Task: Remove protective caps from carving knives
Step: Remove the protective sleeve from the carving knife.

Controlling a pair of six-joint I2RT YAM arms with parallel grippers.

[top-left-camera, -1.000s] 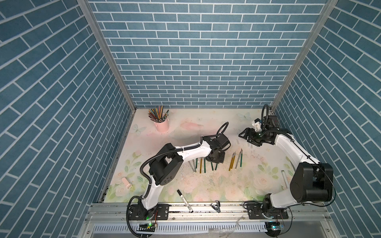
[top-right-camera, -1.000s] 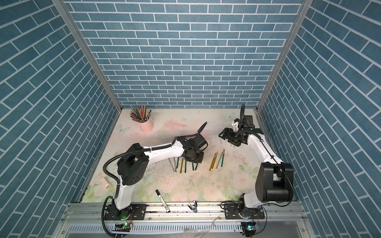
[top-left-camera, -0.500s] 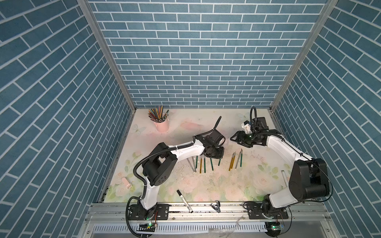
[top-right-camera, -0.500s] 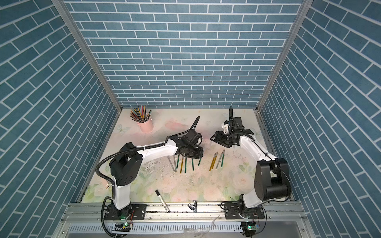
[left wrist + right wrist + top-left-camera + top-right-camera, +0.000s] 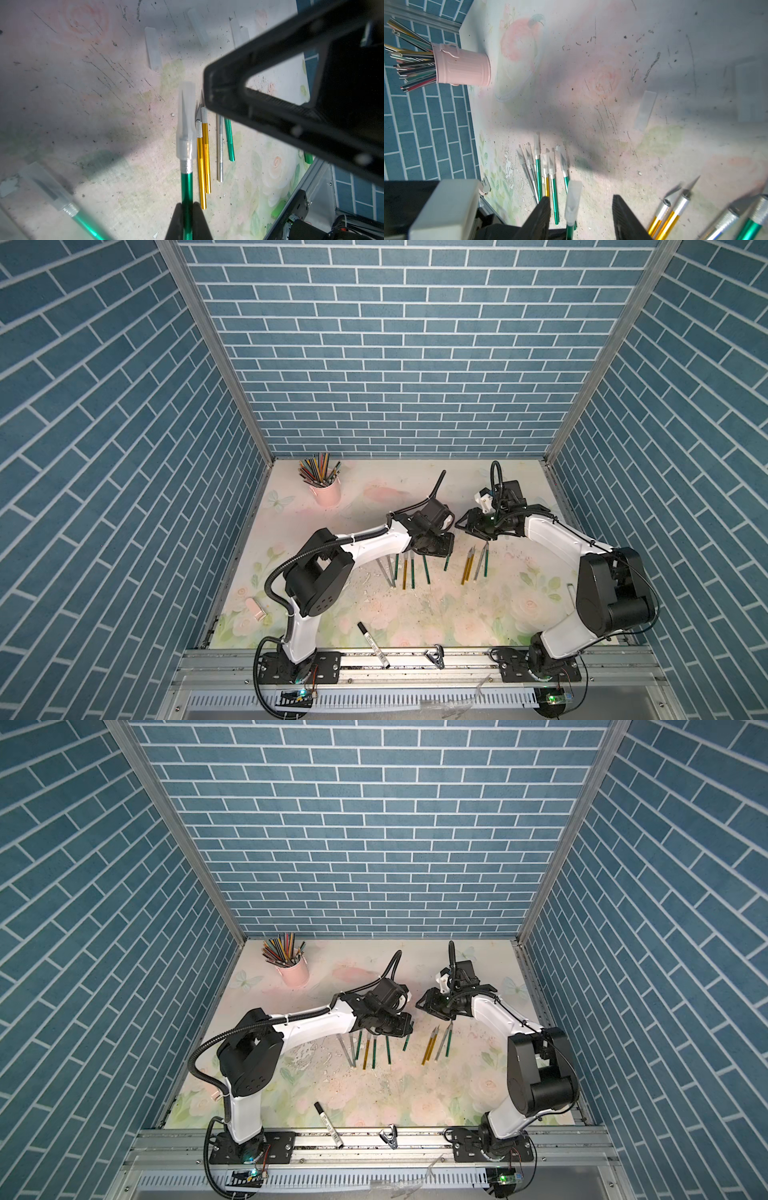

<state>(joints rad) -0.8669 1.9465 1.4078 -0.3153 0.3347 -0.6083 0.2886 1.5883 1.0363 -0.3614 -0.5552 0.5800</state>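
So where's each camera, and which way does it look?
Top views: high up front, looking down on the whole table; both arms show.
Left wrist: on that arm, looking along the left pincer, shut on the green knife.
Right wrist: on that arm, looking past the open right pincer over the table.
Both wrist views share that knife's cap.

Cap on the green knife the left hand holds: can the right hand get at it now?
Probably yes. The cap looks to sit just ahead of the open fingers of the right hand, nothing blocking; the left hand is shut on the green knife.
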